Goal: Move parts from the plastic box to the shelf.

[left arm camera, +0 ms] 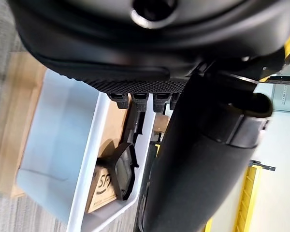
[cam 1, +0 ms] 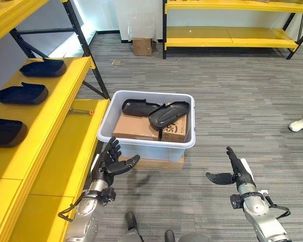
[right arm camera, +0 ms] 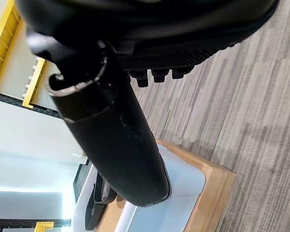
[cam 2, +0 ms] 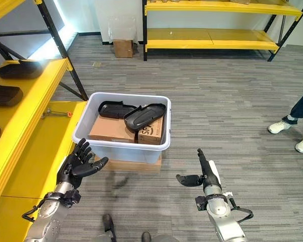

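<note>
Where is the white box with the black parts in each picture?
Left eye view: the box sits mid-picture on the floor, ahead of the left hand.
Right eye view: the box sits left of centre.
Left wrist view: the box shows past the fingers.
Right wrist view: a corner of the box shows beside the thumb.
Shared landmark: the black parts lying on cardboard inside it.

Black part [cam 1: 6, 132] on shelf [cam 1: 50, 136]: left edge is cutting it off. Cardboard boxes [cam 1: 137, 128] in plastic box [cam 1: 151, 145]: two black parts [cam 1: 167, 115] are partly covering them. Person's shoe [cam 1: 299, 124]: right edge is cropping the leg above.
</note>
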### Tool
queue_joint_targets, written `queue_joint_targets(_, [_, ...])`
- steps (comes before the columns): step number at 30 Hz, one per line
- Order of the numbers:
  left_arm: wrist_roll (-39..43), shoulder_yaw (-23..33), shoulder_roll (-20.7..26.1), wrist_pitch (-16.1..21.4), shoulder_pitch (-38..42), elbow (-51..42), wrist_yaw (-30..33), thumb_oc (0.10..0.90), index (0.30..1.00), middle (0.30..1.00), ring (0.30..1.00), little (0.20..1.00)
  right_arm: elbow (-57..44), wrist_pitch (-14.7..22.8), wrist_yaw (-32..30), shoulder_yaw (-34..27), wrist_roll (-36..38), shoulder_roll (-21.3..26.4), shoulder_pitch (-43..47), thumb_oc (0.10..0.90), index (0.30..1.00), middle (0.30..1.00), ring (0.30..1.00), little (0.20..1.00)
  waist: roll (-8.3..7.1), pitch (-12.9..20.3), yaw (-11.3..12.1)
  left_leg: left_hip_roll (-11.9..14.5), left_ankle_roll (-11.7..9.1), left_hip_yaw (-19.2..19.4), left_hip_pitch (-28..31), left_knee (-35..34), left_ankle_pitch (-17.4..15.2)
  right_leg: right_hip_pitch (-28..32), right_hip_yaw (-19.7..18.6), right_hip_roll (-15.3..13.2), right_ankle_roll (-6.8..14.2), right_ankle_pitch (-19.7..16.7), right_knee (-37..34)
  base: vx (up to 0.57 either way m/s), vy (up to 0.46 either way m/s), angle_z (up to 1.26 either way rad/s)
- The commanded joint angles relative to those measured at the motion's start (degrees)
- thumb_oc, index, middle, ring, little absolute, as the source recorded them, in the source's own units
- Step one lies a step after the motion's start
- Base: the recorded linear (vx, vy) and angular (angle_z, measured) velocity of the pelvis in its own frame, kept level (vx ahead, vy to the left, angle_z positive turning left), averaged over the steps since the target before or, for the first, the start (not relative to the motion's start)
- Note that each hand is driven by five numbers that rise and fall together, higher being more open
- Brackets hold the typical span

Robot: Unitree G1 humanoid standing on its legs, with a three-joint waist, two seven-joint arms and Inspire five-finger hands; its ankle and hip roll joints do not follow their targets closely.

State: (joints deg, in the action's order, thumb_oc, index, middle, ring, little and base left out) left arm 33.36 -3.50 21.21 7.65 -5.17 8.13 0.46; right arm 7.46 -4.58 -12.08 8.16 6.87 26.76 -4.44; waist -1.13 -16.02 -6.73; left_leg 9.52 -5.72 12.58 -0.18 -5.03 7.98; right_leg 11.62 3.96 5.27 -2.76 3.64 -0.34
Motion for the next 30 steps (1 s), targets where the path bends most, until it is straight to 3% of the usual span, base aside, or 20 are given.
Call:
queue_joint_targets(1, [0.16,4.86,0.69,7.02,1.7,-6.31,-1.29,0.9,1.0,1.0,1.0,1.0,-5.75,5.11,-0.49,-2.13,-1.2,3.5,0.64,0.9,1.0,1.0,1.0,1.0,2.02,3.47,0.0,2.88,-0.89,1.18,-1.61,1.13,0.21,-4.11,5.62,-7.58,4.51,5.72,9.18,0.15,0.084,0.09])
queue_joint_targets(8, [-0.34,4.19,0.92,6.78,1.04,-7.29,-2.04,0.9,1.0,1.0,1.0,1.0,-6.58,4.85,-0.99,-2.52,-0.5,3.05,-0.31,0.9,1.0,1.0,1.0,1.0,1.85,3.79,0.45,1.35,-0.28,0.13,-1.54,2.21,-0.7,-4.41,5.83,-8.27,4.84,5.33,8.32,0.12,0.056,0.08])
queue_joint_targets(18, [-0.89,4.4,1.74,5.45,-0.07,-8.63,-2.35,0.9,1.0,1.0,1.0,1.0,-6.87,5.14,-3.12,-0.55,-0.2,1.02,1.41,0.9,1.0,1.0,1.0,1.0,1.3,3.82,2.35,-1.99,2.17,-2.07,-1.76,4.51,-4.93,-5.29,5.45,-10.29,6.3,4.9,8.73,0.16,0.07,-0.04])
queue_joint_targets(25, [-1.88,5.04,2.65,4.85,-0.03,-9.79,-2.33,0.9,1.0,1.0,1.0,1.0,-6.27,4.68,-7.45,0.16,-1.0,-1.24,4.66,0.9,1.0,1.0,1.0,1.0,1.03,4.63,3.93,-4.44,4.86,-1.06,-0.27,4.39,-7.13,-6.14,5.91,-12.66,9.01,4.2,10.94,0.16,0.107,-0.12])
queue_joint_targets(30, [-1.45,6.16,3.45,4.34,0.45,-9.64,-3.24,0.9,1.0,1.0,1.0,1.0,-5.71,4.74,-4.14,-0.01,1.16,-2.39,5.13,0.9,1.0,1.0,1.0,1.0,0.72,5.69,4.12,-6.62,7.32,0.64,0.68,3.53,-8.41,-7.94,5.28,-13.67,11.12,1.46,16.75,0.12,0.191,-0.2])
